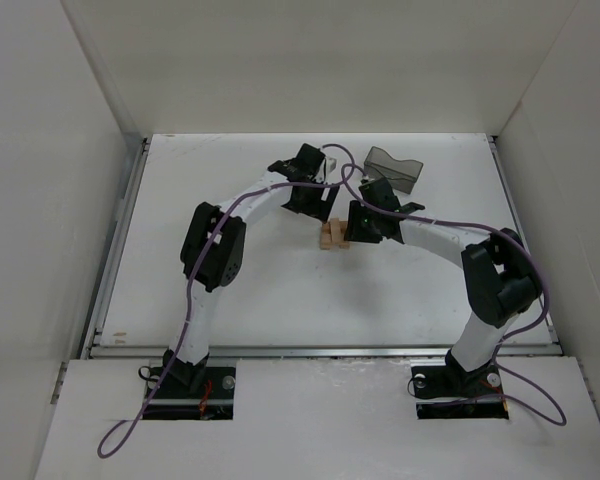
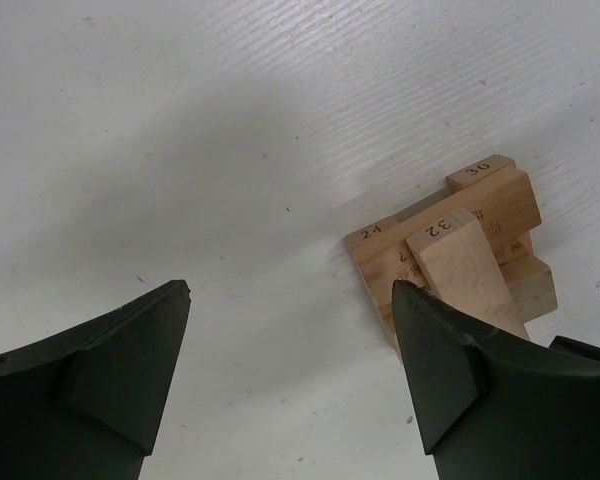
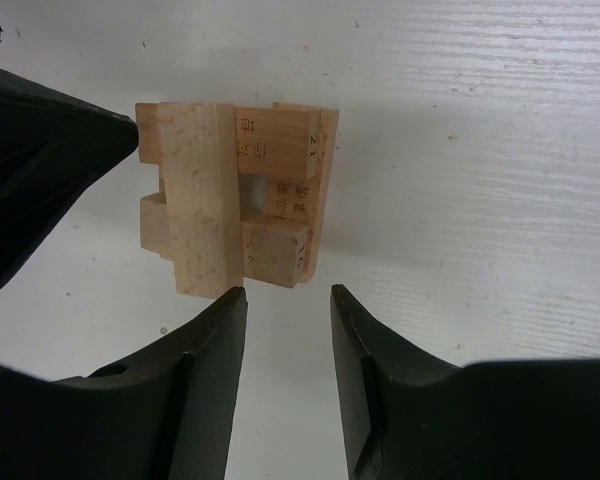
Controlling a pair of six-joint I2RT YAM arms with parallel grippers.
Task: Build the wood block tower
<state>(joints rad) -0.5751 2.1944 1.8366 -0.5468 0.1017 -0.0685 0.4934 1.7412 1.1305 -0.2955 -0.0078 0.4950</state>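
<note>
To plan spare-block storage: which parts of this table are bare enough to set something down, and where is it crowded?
Bare: the table left of the left arm; the near stretch between both arms. Crowded: far middle, where left pincer, right pincer, tower and grey bin cluster.

Wide-parted pincer beside tower

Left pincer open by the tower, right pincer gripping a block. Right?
Not quite. The right pincer grips nothing: the right wrist view shows its jaws slightly apart and empty, just short of the tower. The left pincer is open by the tower.
</note>
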